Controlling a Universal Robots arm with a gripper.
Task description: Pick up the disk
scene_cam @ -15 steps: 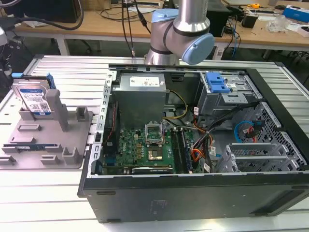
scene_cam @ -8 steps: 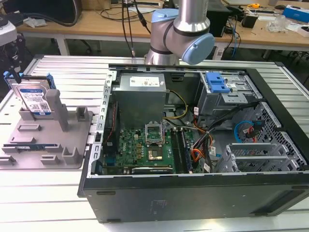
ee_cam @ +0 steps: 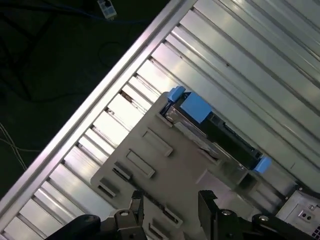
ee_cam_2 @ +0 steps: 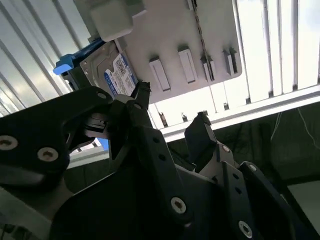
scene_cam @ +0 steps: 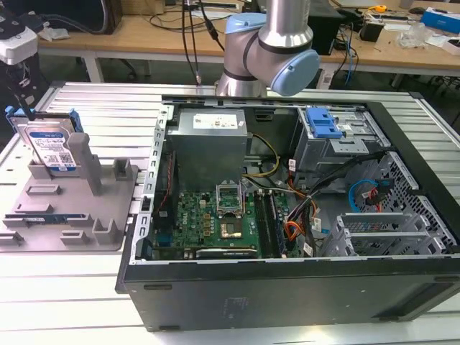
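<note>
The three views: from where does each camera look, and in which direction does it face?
Exterior view: off the arm, looking down on the computer case, grey fixture and standing disk; the arm shows.
First wrist view: on the wrist, looking down past the open end effector at fixture and disk.
Second wrist view: on the wrist, looking along the end effector toward the disk.
Both wrist views share end effector, disk, fixture.

work table (scene_cam: 93, 100): ribbed aluminium slats, pale grey, strong glare along the ridges in both wrist views. table edge rail (ee_cam: 95, 107): plain metal strip. floor (ee_cam: 45, 65): dark, with thin loose cables and a cable end (ee_cam: 105, 7) lying on it. wooden benches (scene_cam: 144, 32): light timber tops, behind the table in the exterior view, cluttered with cables and small gear.
</note>
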